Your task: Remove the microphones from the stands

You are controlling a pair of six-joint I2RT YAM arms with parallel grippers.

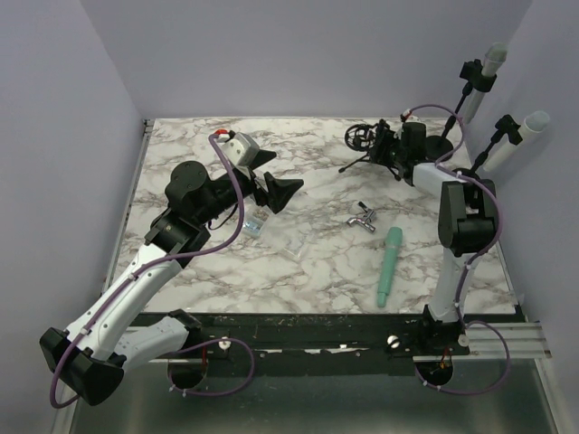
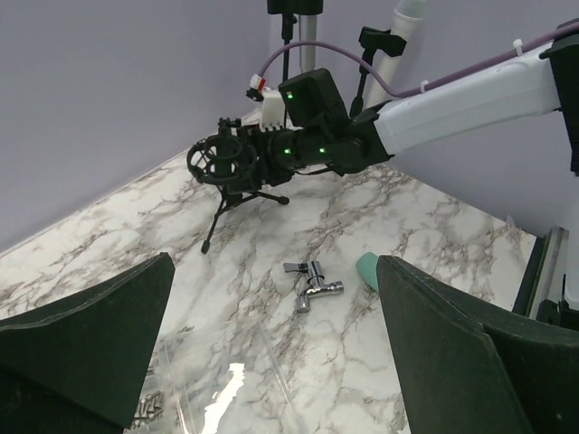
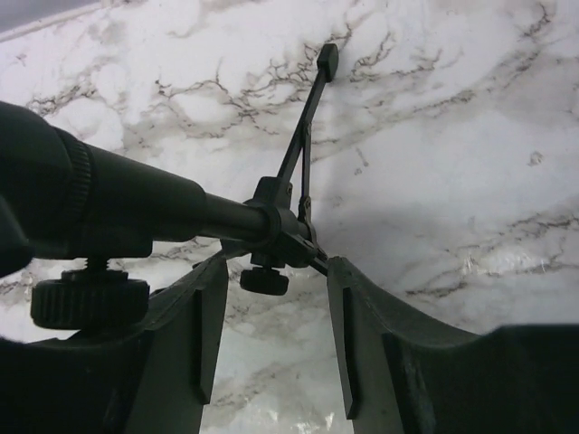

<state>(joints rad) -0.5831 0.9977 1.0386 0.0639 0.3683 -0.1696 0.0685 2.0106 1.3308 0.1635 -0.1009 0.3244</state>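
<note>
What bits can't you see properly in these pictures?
- Shock mount: too small in the top view and too dark in the left wrist view to tell what sits inside.
- Stand: in the right wrist view it lies between the right jaws; shadow hides whether they touch it.
- Teal object: in the left wrist view, mostly hidden behind a left finger.
- Clear bag: left wrist view, cut off by the bottom edge.

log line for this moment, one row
left gripper: open, above table | right gripper: straddling stand hub, grip unclear | stand: on its legs, far right corner
</note>
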